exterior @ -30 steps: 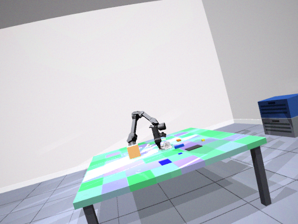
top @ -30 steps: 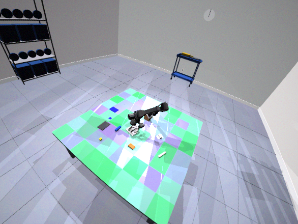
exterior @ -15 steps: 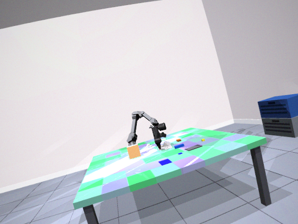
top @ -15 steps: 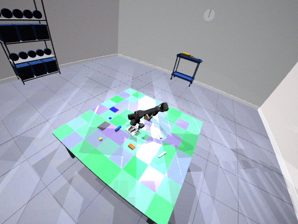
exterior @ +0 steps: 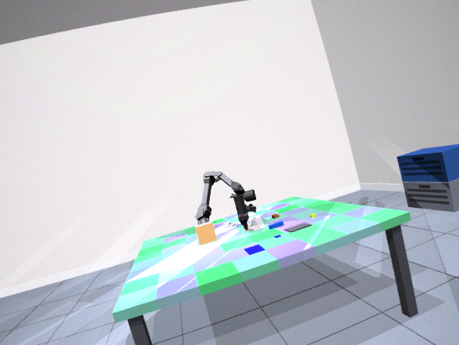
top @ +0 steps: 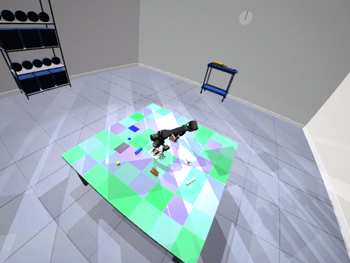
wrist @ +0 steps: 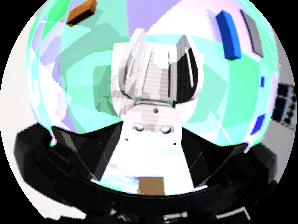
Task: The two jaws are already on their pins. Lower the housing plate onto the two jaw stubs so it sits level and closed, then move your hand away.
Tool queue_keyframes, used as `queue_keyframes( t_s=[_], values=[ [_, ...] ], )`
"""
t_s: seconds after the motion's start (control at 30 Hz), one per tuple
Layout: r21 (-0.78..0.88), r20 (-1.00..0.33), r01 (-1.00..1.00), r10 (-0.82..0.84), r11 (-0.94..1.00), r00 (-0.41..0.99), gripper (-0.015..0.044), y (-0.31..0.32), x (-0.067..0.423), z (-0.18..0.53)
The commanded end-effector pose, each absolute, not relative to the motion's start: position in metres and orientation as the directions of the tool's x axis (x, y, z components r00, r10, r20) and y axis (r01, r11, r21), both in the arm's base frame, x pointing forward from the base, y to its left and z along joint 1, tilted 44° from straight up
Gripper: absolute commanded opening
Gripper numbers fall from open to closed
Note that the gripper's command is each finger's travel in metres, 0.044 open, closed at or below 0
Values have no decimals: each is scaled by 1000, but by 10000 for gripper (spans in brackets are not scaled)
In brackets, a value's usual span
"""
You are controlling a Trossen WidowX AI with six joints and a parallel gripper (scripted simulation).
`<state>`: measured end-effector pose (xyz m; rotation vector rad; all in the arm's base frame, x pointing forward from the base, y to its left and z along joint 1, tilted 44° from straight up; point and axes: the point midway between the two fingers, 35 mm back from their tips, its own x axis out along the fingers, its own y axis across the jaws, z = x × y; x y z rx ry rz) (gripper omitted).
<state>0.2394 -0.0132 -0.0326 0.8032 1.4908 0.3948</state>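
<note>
The white housing plate (wrist: 153,117), with two round bosses, is between the black fingers of my gripper (wrist: 152,127) (exterior: 246,227), which is shut on it. Two upright jaws (wrist: 133,67) (wrist: 186,70) stand apart in front of the fingers, at the far side of the plate, over a wider pale base (wrist: 116,60). The white assembly also shows below the hand in the top view (top: 156,152) and beside the fingertips in the exterior view (exterior: 257,224). The stubs under the plate are hidden, and I cannot tell whether a gap remains below it.
An orange brick (top: 154,171) (exterior: 275,216) (wrist: 82,12), a blue bar (top: 138,150) (exterior: 276,225) (wrist: 228,36) and a grey slab (top: 122,147) (exterior: 298,227) lie around the assembly. A yellow cube (top: 118,163) and a white bar (top: 190,181) lie farther off. An orange-brown block (exterior: 206,233) stands by the arm's base.
</note>
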Motion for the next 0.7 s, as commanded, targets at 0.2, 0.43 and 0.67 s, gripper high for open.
queue_keyframes(
  t_s=[0.2, 0.43, 0.67],
  values=[
    [682, -723, 241, 686, 690, 82, 351, -11, 239, -35],
    [683, -723, 241, 686, 690, 82, 351, -10, 239, -36],
    [683, -723, 240, 686, 690, 82, 351, -10, 239, -36]
  ],
)
